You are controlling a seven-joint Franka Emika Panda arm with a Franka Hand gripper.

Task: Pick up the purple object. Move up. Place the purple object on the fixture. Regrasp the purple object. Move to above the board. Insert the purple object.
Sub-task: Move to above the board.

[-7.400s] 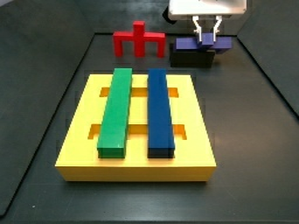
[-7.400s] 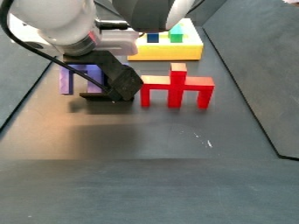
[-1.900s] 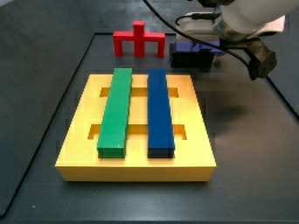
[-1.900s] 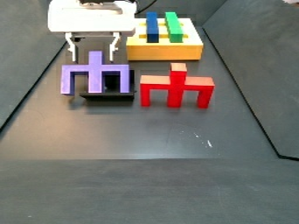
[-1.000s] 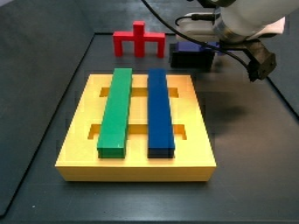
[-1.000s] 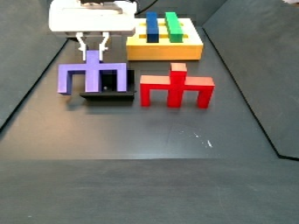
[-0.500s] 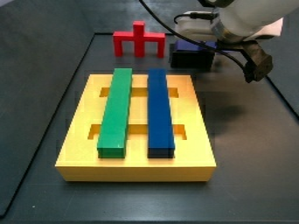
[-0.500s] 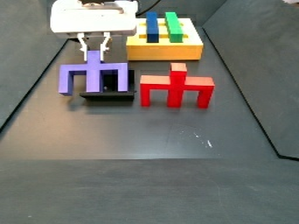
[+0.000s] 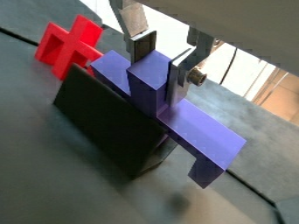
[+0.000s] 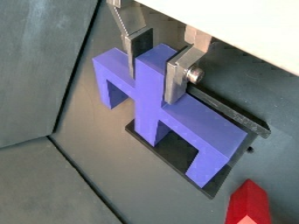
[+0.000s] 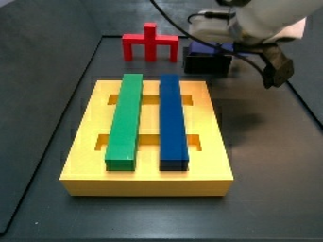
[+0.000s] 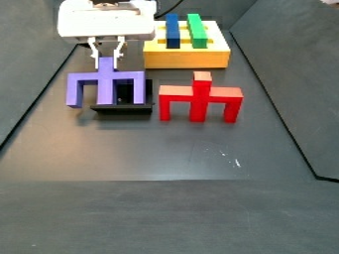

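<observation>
There is 1 purple object (image 12: pixel 103 85), 1 red piece (image 12: pixel 201 100), 1 fixture (image 12: pixel 123 102) and 1 board (image 11: pixel 147 142) carrying 2 long bars, 1 green bar (image 11: pixel 124 121) and 1 blue bar (image 11: pixel 173 121), each lying in slots across its top. Both wrist views show what the side views barely resolve: the gripper (image 10: pixel 156 55) has its 2 silver fingers (image 9: pixel 184 74) pressed against the purple object's central post, gripping it. The purple object sits on the fixture, post up, its 2 legs pointing down; in a side view the arm hides most of it. The red piece stands just beside the fixture.
</observation>
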